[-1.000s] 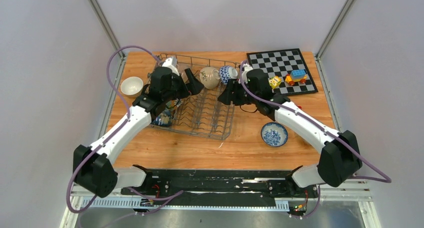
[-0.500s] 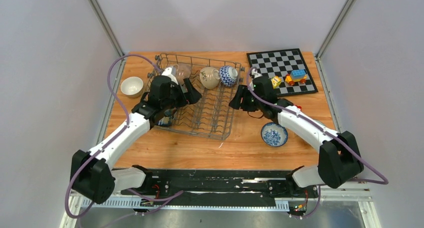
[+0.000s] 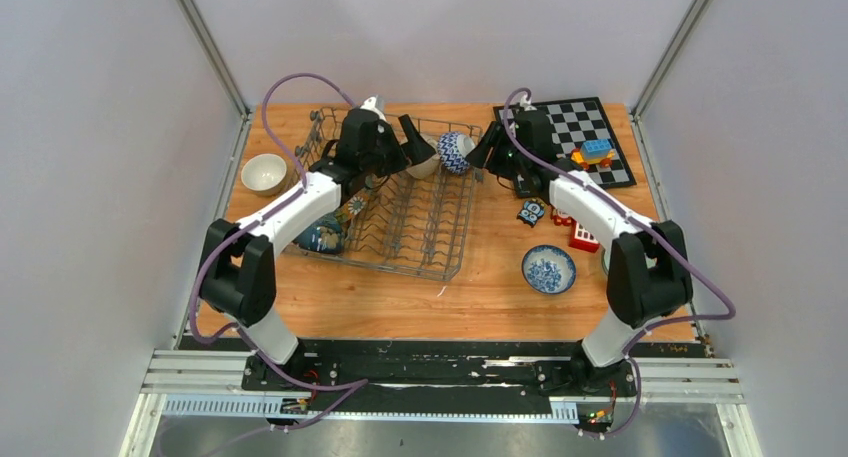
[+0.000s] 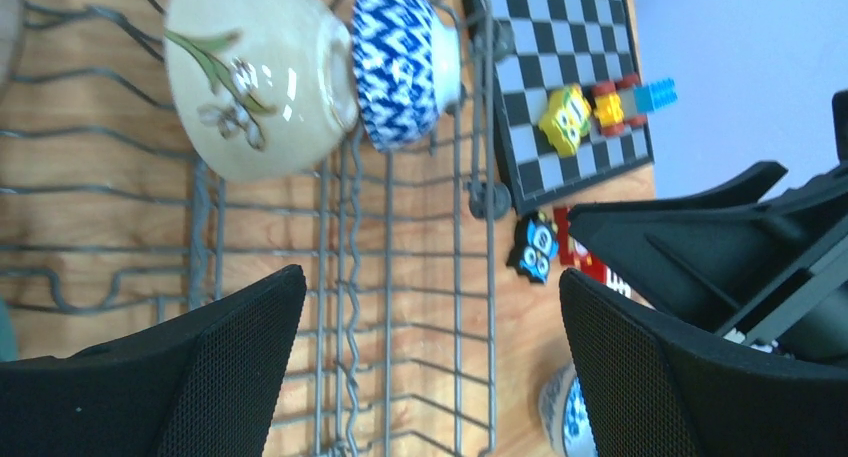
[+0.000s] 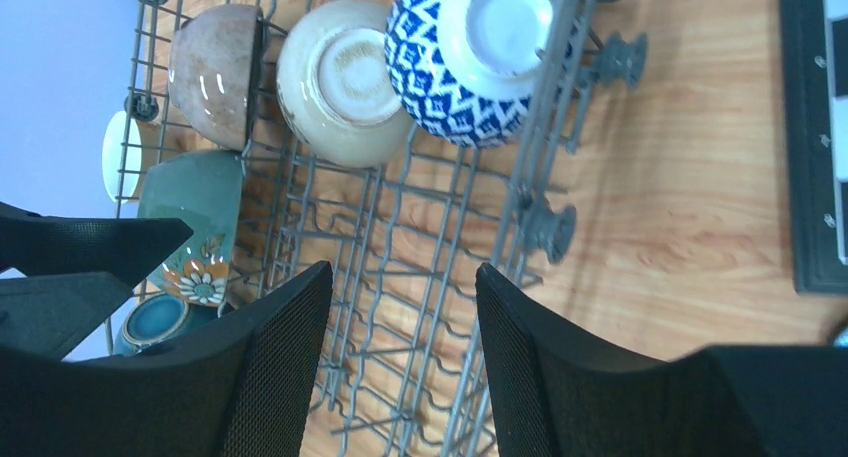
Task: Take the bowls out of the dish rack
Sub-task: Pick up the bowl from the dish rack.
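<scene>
Wooden table (image 3: 490, 297) bears the rack (image 3: 420, 247); bowls stand on edge in its far row, the blue bowl (image 5: 455, 62) in the far right corner, touching the cream bowl (image 5: 345, 82). Right gripper (image 5: 400, 277), spread and empty, is nearer, facing the blue bowl's foot. Left gripper (image 4: 430, 287) is likewise spread.

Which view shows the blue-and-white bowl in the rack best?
Right wrist: the bowl lies close, base and zigzag pattern clear. Left wrist shows only its side; top shows it small.
</scene>
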